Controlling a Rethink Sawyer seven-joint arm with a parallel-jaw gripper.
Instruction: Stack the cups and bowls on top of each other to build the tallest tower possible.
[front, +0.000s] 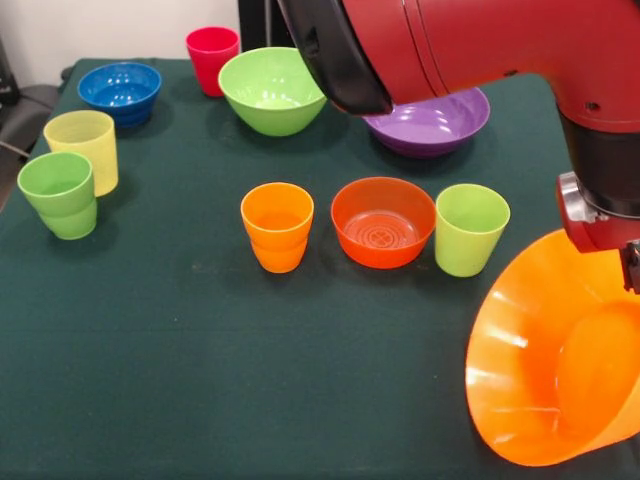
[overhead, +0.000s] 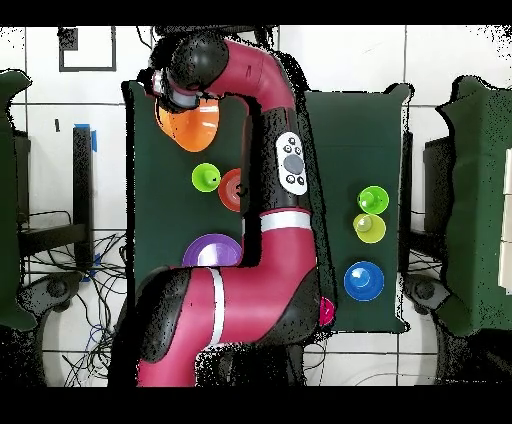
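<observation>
The very large orange bowl (front: 530, 380) hangs tilted on its side above the table's near right corner, its opening turned left. My gripper (front: 632, 268) is shut on its rim, mostly hidden. In the overhead view the bowl (overhead: 188, 125) sits under the wrist. In a middle row stand the orange cup (front: 277, 226), small red-orange bowl (front: 383, 221) and lime green cup (front: 470, 229). At the back are the purple bowl (front: 435, 122), green bowl (front: 272, 90), red cup (front: 212, 58) and blue bowl (front: 120, 92). The pale yellow cup (front: 84, 148) and green cup (front: 60, 194) stand left. Nothing is stacked.
The dark green table cloth (front: 200, 380) has open room in the near left and middle. My arm (front: 480, 40) reaches over the purple bowl toward the right edge. In the overhead view the arm (overhead: 285, 150) covers the middle of the table.
</observation>
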